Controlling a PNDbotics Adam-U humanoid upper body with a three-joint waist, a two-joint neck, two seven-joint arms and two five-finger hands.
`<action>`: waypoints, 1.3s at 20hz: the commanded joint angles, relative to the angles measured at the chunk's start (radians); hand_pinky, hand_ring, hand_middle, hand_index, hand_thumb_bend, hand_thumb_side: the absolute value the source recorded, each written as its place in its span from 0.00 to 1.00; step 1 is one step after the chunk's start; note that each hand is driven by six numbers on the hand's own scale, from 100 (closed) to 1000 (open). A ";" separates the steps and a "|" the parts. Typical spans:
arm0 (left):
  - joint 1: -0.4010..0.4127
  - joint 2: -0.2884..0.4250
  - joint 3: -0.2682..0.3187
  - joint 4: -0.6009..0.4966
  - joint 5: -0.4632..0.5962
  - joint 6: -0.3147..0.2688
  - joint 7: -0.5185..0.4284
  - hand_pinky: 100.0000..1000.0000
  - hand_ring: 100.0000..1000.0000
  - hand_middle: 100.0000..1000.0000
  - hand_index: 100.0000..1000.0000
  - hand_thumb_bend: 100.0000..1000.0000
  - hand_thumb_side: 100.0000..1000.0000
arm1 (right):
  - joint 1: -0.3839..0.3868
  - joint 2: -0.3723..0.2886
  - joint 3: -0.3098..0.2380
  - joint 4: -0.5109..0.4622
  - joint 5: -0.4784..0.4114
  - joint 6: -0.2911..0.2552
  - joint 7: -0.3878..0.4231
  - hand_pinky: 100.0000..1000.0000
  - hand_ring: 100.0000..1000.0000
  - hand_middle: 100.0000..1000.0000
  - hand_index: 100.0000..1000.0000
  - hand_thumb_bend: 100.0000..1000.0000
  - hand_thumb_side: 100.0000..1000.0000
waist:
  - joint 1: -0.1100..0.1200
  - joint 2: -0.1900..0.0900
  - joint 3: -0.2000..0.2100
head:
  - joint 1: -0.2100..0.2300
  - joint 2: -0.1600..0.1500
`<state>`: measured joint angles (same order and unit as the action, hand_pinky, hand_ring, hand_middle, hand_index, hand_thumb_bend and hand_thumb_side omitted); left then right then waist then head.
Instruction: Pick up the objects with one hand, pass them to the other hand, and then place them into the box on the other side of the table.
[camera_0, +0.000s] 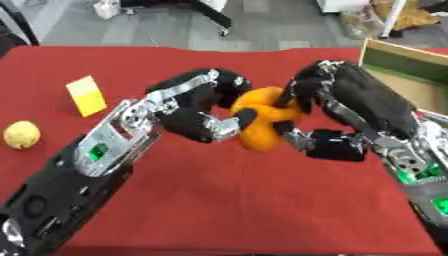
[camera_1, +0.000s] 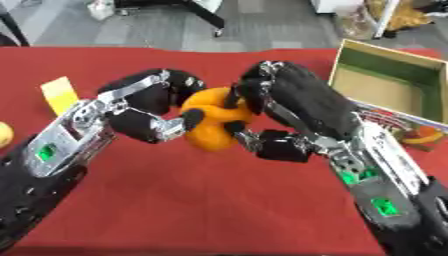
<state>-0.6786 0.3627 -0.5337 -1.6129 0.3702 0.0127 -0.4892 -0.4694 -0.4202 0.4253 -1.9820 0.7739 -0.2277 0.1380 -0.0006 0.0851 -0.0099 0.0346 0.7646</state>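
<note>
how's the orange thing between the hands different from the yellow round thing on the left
The orange object is held above the red table, with the left hand and right hand both curled on it; the yellow round object lies untouched on the cloth near the left edge. The orange object looks larger and lumpy; the yellow one looks smaller and smoother. Both look like fruit.

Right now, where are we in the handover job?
Mid-handover: left hand and right hand both curl around the orange object above the red table. Nothing shows inside the box yet. The yellow fruit and yellow block still wait at left.
</note>
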 joint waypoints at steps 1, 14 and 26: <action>-0.023 0.006 0.007 -0.031 -0.001 -0.003 -0.005 0.52 0.55 0.48 0.53 0.08 0.15 | -0.013 -0.020 -0.014 -0.018 0.015 -0.002 -0.018 0.16 0.28 0.17 0.27 0.00 0.01 | 0.002 -0.010 -0.001 | 0.001 0.005; -0.042 0.055 0.117 -0.049 -0.193 -0.046 0.064 0.63 0.72 0.74 0.76 0.69 0.63 | -0.010 -0.025 -0.020 -0.018 0.019 -0.007 -0.058 0.17 0.28 0.17 0.26 0.00 0.00 | 0.002 -0.013 0.000 | 0.000 0.005; 0.043 0.169 0.313 -0.042 -0.361 -0.072 0.272 0.64 0.75 0.78 0.80 0.69 0.65 | 0.016 -0.085 -0.088 -0.018 0.009 0.053 -0.137 0.17 0.28 0.17 0.24 0.00 0.00 | 0.001 -0.006 0.003 | -0.020 0.005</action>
<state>-0.6247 0.4977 -0.2520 -1.6436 0.0143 -0.0573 -0.2427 -0.4446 -0.4725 0.3626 -1.9826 0.7866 -0.1851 0.0165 -0.0007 0.0852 -0.0072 0.0182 0.7646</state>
